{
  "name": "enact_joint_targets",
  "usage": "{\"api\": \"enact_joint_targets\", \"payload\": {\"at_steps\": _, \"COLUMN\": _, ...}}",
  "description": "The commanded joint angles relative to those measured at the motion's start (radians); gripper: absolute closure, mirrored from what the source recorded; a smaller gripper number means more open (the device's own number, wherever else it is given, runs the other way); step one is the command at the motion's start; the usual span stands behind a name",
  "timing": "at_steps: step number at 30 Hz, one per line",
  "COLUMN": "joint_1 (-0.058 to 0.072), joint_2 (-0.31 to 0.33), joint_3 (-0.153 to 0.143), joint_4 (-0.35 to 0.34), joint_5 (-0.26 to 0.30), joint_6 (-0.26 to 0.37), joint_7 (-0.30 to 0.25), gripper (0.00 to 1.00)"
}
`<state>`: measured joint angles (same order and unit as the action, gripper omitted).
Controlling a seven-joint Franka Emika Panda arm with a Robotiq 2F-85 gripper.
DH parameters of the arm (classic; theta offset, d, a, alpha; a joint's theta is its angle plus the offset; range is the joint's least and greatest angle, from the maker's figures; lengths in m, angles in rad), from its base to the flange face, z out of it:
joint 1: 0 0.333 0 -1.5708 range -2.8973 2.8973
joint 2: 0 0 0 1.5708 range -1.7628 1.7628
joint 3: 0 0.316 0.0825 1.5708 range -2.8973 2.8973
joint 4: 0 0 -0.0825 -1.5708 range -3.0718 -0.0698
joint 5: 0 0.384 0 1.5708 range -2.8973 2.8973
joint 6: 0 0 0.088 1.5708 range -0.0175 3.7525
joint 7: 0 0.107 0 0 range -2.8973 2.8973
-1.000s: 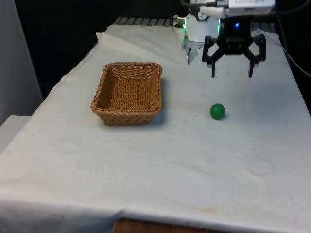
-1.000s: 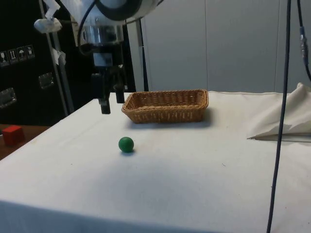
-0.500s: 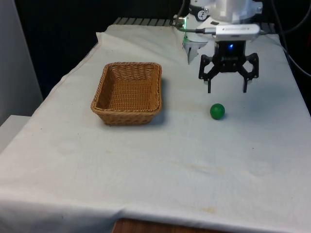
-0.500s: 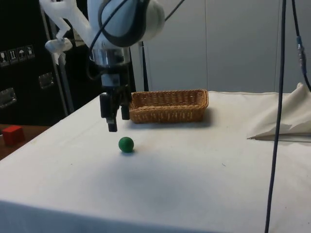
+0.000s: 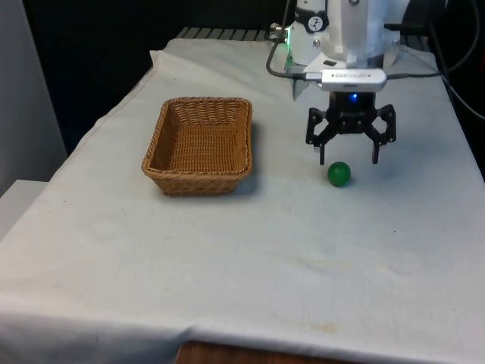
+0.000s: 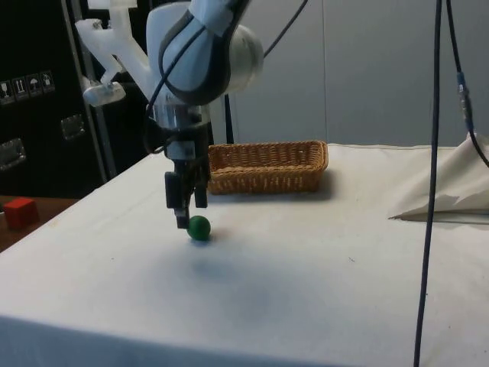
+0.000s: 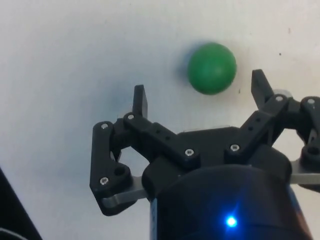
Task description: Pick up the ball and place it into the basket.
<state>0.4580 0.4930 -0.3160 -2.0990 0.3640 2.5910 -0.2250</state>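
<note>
One green ball (image 5: 339, 174) on white cloth (image 5: 303, 250) | end effector (image 5: 350, 160) spread wide, seemingly just above | dark cabinets (image 6: 38, 99) behind.

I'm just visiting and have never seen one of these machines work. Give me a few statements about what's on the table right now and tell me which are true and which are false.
1. The green ball lies on the white cloth, outside the basket. True.
2. The gripper is clamped shut on the ball. False: its fingers are spread open just above the cloth, and the ball is not yet held.
3. The basket is empty. True.
4. The basket is made of blue plastic. False: it is brown wicker.
5. In the front view the ball lies to the basket's left. False: it lies to the basket's right.
</note>
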Motion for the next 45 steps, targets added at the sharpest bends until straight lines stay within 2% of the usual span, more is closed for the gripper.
{"api": "enact_joint_targets", "payload": {"at_steps": 1, "joint_1": -0.010, "joint_2": 0.005, "joint_3": 0.016, "joint_4": -0.002, "joint_5": 0.020, "joint_6": 0.020, "joint_7": -0.020, "gripper": 0.00}}
{"api": "enact_joint_targets", "payload": {"at_steps": 7, "joint_1": -0.010, "joint_2": 0.046, "joint_3": 0.023, "joint_4": -0.002, "joint_5": 0.026, "joint_6": 0.062, "joint_7": -0.046, "gripper": 0.00}}
{"api": "enact_joint_targets", "payload": {"at_steps": 8, "joint_1": 0.000, "joint_2": 0.044, "joint_3": 0.008, "joint_4": 0.000, "joint_5": 0.009, "joint_6": 0.044, "joint_7": -0.028, "gripper": 0.00}}
{"api": "enact_joint_targets", "payload": {"at_steps": 9, "joint_1": -0.010, "joint_2": 0.050, "joint_3": 0.024, "joint_4": -0.002, "joint_5": 0.025, "joint_6": 0.066, "joint_7": -0.048, "gripper": 0.00}}
{"api": "enact_joint_targets", "payload": {"at_steps": 16, "joint_1": -0.006, "joint_2": 0.069, "joint_3": 0.020, "joint_4": 0.001, "joint_5": 0.018, "joint_6": 0.080, "joint_7": -0.047, "gripper": 0.00}}
{"api": "enact_joint_targets", "payload": {"at_steps": 17, "joint_1": 0.000, "joint_2": 0.069, "joint_3": 0.012, "joint_4": 0.001, "joint_5": 0.009, "joint_6": 0.072, "joint_7": -0.038, "gripper": 0.00}}
{"api": "enact_joint_targets", "payload": {"at_steps": 18, "joint_1": -0.005, "joint_2": 0.070, "joint_3": 0.019, "joint_4": 0.001, "joint_5": 0.016, "joint_6": 0.080, "joint_7": -0.045, "gripper": 0.02}}
{"api": "enact_joint_targets", "payload": {"at_steps": 20, "joint_1": -0.004, "joint_2": 0.071, "joint_3": 0.018, "joint_4": 0.002, "joint_5": 0.016, "joint_6": 0.079, "joint_7": -0.044, "gripper": 0.16}}
{"api": "enact_joint_targets", "payload": {"at_steps": 21, "joint_1": -0.004, "joint_2": 0.072, "joint_3": 0.017, "joint_4": 0.002, "joint_5": 0.015, "joint_6": 0.079, "joint_7": -0.043, "gripper": 0.31}}
{"api": "enact_joint_targets", "payload": {"at_steps": 28, "joint_1": -0.002, "joint_2": 0.073, "joint_3": 0.016, "joint_4": 0.002, "joint_5": 0.014, "joint_6": 0.079, "joint_7": -0.041, "gripper": 0.99}}
{"api": "enact_joint_targets", "payload": {"at_steps": 37, "joint_1": 0.000, "joint_2": 0.072, "joint_3": 0.011, "joint_4": 0.002, "joint_5": 0.008, "joint_6": 0.072, "joint_7": -0.038, "gripper": 1.00}}
{"api": "enact_joint_targets", "payload": {"at_steps": 40, "joint_1": 0.008, "joint_2": 0.035, "joint_3": -0.002, "joint_4": -0.007, "joint_5": -0.001, "joint_6": 0.052, "joint_7": -0.027, "gripper": 1.00}}
{"api": "enact_joint_targets", "payload": {"at_steps": 45, "joint_1": 0.009, "joint_2": -0.002, "joint_3": -0.009, "joint_4": -0.014, "joint_5": -0.012, "joint_6": 0.028, "joint_7": -0.020, "gripper": 1.00}}
